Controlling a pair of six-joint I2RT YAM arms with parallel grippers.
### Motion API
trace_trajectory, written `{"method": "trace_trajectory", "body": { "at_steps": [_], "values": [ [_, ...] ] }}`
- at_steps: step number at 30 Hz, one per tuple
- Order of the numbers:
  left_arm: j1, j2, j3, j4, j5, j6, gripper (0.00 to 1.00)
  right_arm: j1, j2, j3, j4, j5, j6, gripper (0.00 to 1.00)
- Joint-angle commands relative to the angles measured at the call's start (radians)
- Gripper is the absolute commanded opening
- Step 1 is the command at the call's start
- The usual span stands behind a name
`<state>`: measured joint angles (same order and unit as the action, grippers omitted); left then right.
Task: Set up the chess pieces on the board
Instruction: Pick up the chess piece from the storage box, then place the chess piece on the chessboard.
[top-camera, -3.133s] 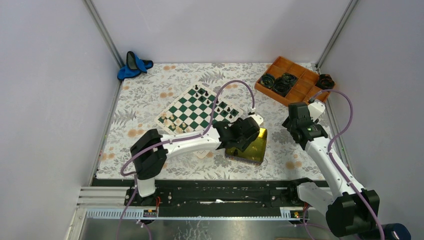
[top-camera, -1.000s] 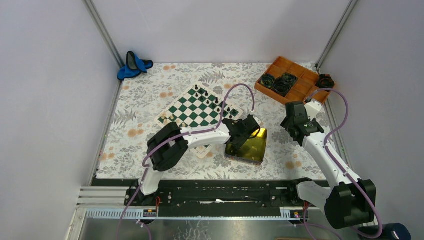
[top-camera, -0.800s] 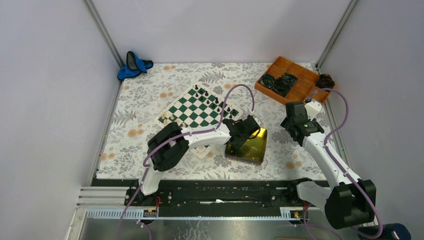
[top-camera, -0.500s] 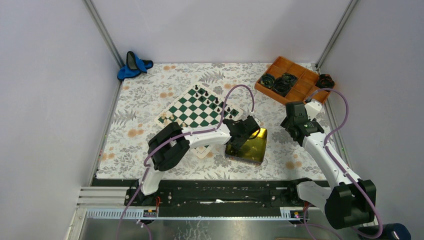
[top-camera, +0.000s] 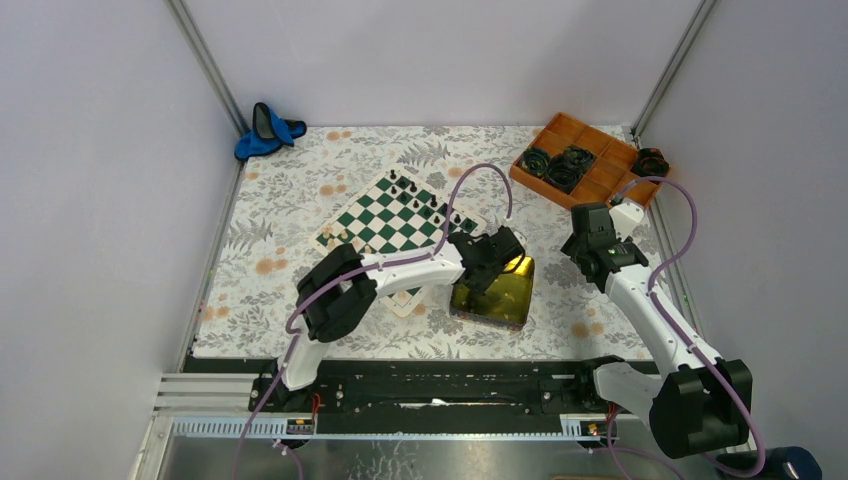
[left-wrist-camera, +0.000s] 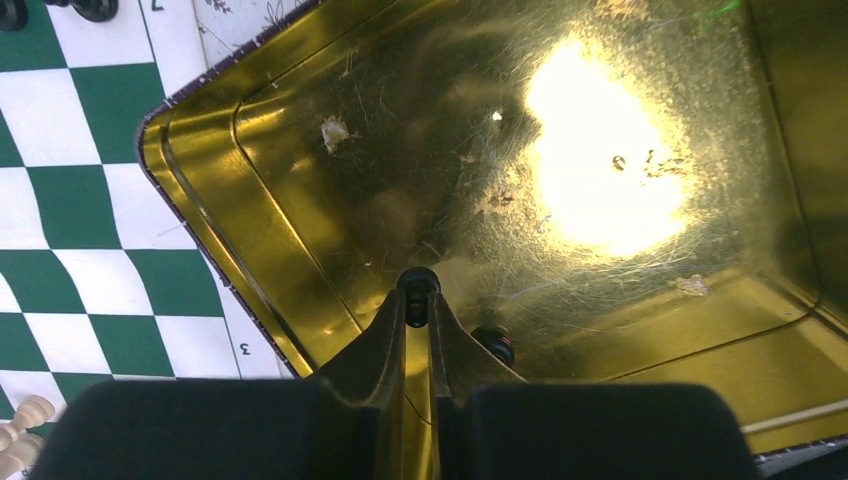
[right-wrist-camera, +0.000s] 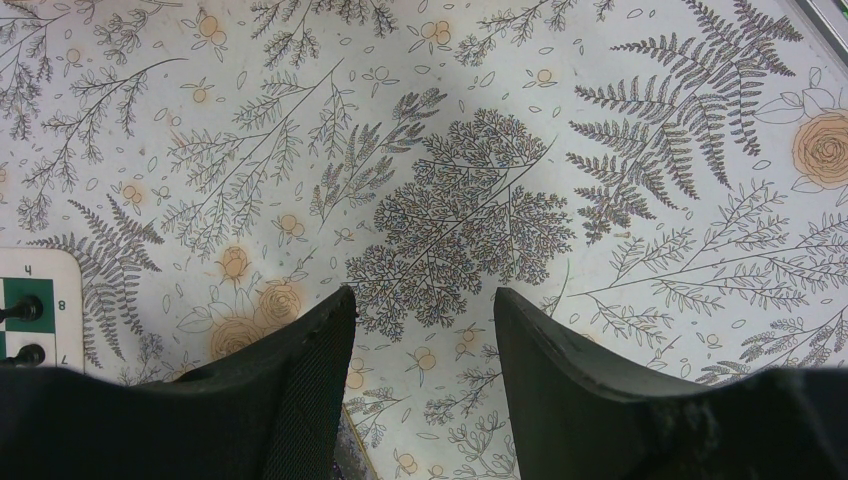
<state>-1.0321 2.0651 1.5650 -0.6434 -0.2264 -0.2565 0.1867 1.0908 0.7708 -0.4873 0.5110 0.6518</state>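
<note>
The green-and-white board (top-camera: 385, 220) lies mid-table with black chess pieces (top-camera: 415, 195) along its far side and cream ones (top-camera: 345, 237) at its left. My left gripper (left-wrist-camera: 417, 300) is inside the gold tin tray (left-wrist-camera: 200, 230), shut on a small black chess piece (left-wrist-camera: 418, 283). A second black piece (left-wrist-camera: 493, 345) stands just right of the fingers. The board (left-wrist-camera: 60, 200) shows at the left of the left wrist view, with cream pieces (left-wrist-camera: 25, 415) at its lower corner. My right gripper (right-wrist-camera: 420, 305) hangs open over the floral cloth, holding nothing.
The gold tray (top-camera: 500, 290) sits against the board's right corner. An orange compartment tray (top-camera: 585, 160) with black coiled items stands at the back right. A blue object (top-camera: 265, 130) lies at the back left. A board corner (right-wrist-camera: 25, 290) shows left of the right gripper.
The left gripper's fingers have closed onto the black piece in the gold tray. The right arm has stayed still over the last second.
</note>
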Motion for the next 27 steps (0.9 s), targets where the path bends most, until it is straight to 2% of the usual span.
{"method": "trace_trajectory", "body": {
  "at_steps": [1,9,13,16,21,27],
  "values": [
    [0.004,-0.02,0.06,-0.057,0.011,-0.016,0.0,-0.007,-0.02,0.02,0.015,0.018,-0.002,0.6],
    [0.006,-0.049,0.13,-0.141,-0.009,-0.039,0.0,-0.007,-0.022,0.022,0.015,0.015,0.0,0.6],
    [0.047,-0.059,0.18,-0.166,-0.031,-0.042,0.0,-0.008,-0.023,0.024,0.012,0.013,0.0,0.6],
    [0.121,-0.052,0.221,-0.19,-0.031,-0.062,0.0,-0.007,-0.026,0.027,0.011,0.01,-0.001,0.6],
    [0.319,-0.035,0.273,-0.205,-0.005,-0.123,0.0,-0.007,-0.031,0.033,0.006,0.004,-0.001,0.6],
    [0.505,0.026,0.349,-0.204,0.013,-0.145,0.0,-0.007,-0.038,0.036,-0.002,-0.002,-0.003,0.59]
  ]
}}
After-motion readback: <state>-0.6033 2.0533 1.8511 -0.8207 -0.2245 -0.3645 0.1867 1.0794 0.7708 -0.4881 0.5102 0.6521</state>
